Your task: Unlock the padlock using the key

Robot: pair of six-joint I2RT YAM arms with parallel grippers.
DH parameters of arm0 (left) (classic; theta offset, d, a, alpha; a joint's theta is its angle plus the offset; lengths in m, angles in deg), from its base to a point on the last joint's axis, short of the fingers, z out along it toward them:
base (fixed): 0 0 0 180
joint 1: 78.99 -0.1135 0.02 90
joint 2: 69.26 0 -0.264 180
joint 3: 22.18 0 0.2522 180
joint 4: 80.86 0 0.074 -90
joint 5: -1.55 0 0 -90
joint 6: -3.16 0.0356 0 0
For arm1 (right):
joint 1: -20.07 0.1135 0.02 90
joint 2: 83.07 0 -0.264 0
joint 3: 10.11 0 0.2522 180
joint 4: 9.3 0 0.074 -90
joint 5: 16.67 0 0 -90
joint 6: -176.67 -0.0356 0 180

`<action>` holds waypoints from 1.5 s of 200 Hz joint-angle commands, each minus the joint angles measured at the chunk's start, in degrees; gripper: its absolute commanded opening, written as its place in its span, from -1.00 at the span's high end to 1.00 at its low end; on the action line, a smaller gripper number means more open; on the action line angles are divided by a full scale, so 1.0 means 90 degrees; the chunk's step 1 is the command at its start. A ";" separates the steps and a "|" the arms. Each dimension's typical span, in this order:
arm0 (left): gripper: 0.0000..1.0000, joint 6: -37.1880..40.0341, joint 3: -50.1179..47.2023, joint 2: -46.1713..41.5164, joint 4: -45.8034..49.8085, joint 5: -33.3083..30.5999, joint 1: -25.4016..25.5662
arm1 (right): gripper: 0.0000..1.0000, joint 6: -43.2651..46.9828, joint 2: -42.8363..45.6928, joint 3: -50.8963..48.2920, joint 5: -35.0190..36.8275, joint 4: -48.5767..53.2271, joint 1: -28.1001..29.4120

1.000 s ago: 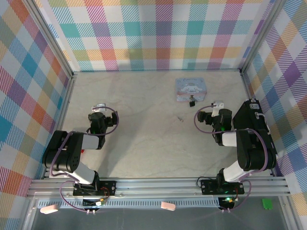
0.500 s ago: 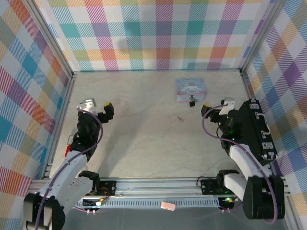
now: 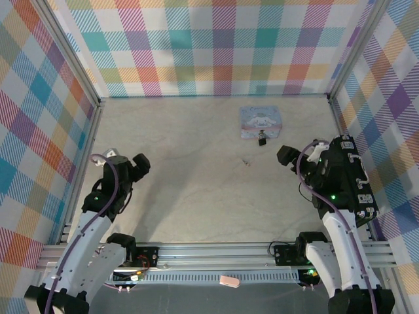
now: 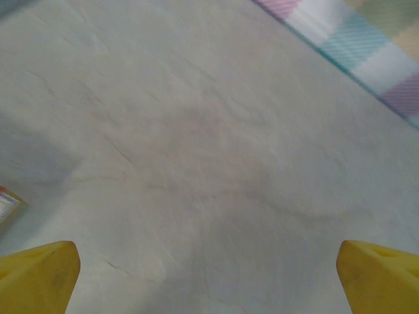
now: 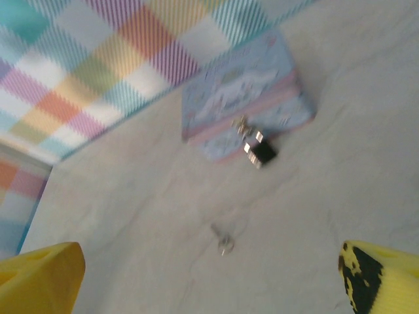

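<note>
Left gripper [image 3: 127, 159]: I had its fingers spread wide with nothing between them, over bare table [image 3: 196, 190] on the left side. In the left wrist view the two yellow fingertips [image 4: 39, 275] sat at the bottom corners, with only pale stone-patterned surface between them.

Left arm, change: a second earlier it was folded low over its base. Half a second earlier it had unfolded and the gripper stood farther up the table. By this moment the gripper had dropped back a little toward the near edge.

Right gripper [image 3: 301, 152]: fingers also spread wide and holding nothing, on the right side of the table, aimed toward the tin.

Right arm, change: a second earlier it was bunched up over its base; now it stood extended. The gripper sat in much the same place as half a second before.

Padlock [image 3: 262, 139]: small and dark, touching the near edge of the pale blue cartoon tin [image 3: 260, 121]. From the right wrist, the padlock [image 5: 260, 152] showed metal parts against the tin's [image 5: 229, 98] rim, though that view was blurred.

Key [image 3: 246, 161]: lying flat on the table near the padlock, apart from it, on its near-left side; from the right wrist it [image 5: 224, 242] was a thin silver shape.

Padlock, key, tin, change: none had moved across the three moments.

Right gripper to padlock: well apart.
</note>
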 commanded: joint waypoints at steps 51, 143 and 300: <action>-0.99 0.0841 -0.0522 0.0505 -0.1293 0.0105 0.2014 | -0.96 0.0658 -0.2294 0.1059 0.0175 0.1341 0.1658; -0.99 0.1558 -0.0804 0.1579 -0.2324 0.0449 0.2354 | -0.26 0.0677 -0.5682 0.3089 0.1342 0.2024 0.2685; -0.99 0.1548 -0.0599 0.1786 -0.2200 0.0631 0.2430 | 0.33 0.1010 -0.7867 0.4752 0.2369 0.2631 0.2826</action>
